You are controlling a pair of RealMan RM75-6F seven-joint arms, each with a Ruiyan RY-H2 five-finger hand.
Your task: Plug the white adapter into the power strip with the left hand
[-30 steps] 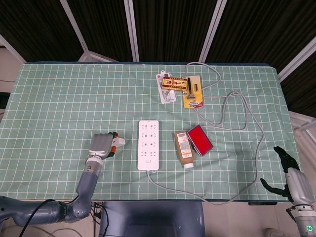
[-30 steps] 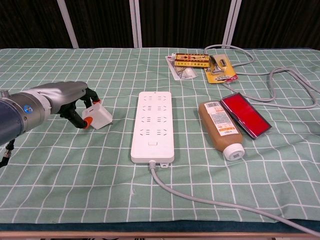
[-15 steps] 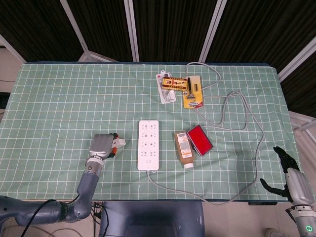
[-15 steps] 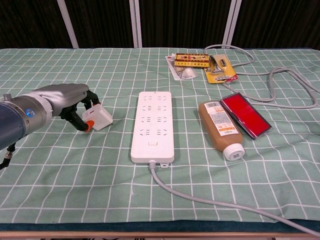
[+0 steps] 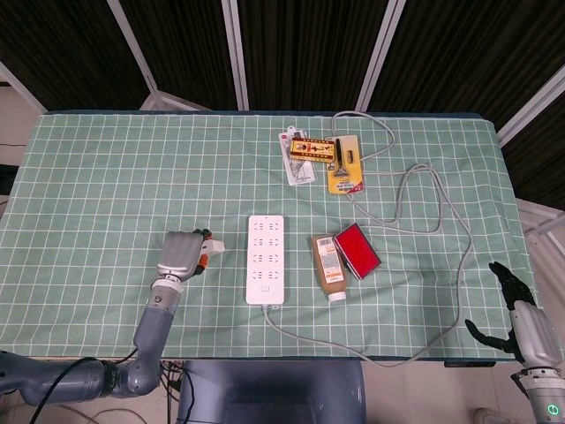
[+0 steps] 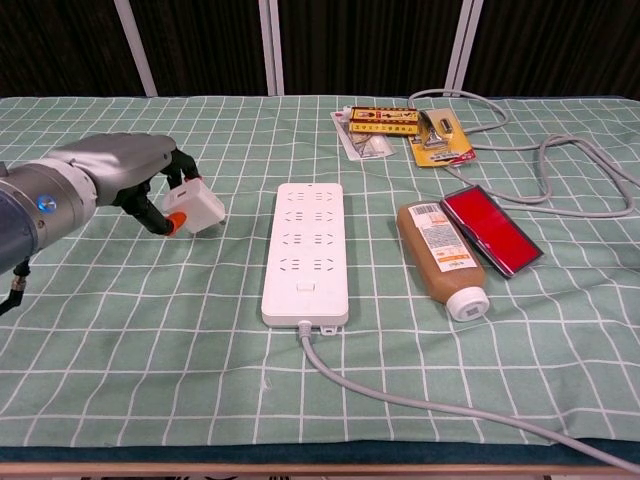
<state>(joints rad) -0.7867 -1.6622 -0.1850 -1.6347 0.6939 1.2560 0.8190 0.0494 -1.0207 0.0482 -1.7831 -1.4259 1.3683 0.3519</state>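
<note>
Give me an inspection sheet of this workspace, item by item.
Surface: table under green checked cloth.
Job's things: adapter in left hand's grip; power strip flat, sockets up, nothing plugged in.
Clutter: brown bottle lying beside red case; packaged items at far edge.
Hands: left hand left of strip; right hand off table, holding nothing.
Cables: grey cord from strip, looping right.
Surroundings: dark panels, metal frame.

The left hand (image 6: pixel 125 180) leaves most of the white adapter (image 6: pixel 196 209) in view, but the adapter's own body hides its prongs. The right hand (image 5: pixel 523 309) appears only in the head view. Printing on the bottle (image 6: pixel 440 258) label is too small to read.
</note>
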